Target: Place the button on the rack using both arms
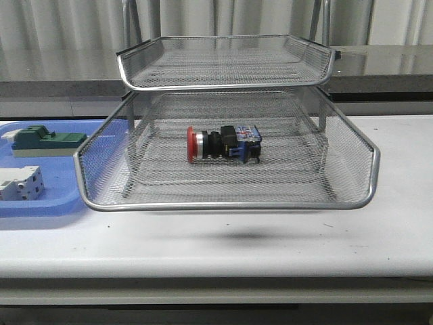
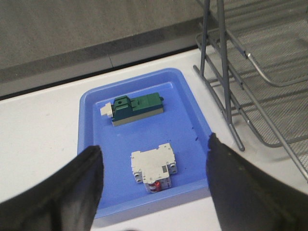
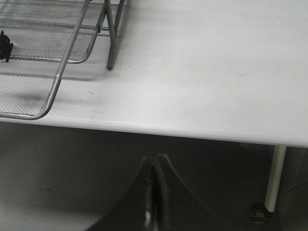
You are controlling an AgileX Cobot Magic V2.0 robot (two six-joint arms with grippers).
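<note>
Already the button lies on its side on the mesh of the rack's lower tier, red cap toward the robot's left, blue rear block toward its right. Neither arm shows in the front view. The left pincer hangs with fingers wide apart above the blue tray, which carries a green block and a white-grey terminal block. The right pincer has its fingers pressed together on nothing, out past the edge of the counter. The button looks light, rigid and hard-shelled. Its round cap and body would likely roll or slip, so the squarer blue block seems the surest place to grip.
</note>
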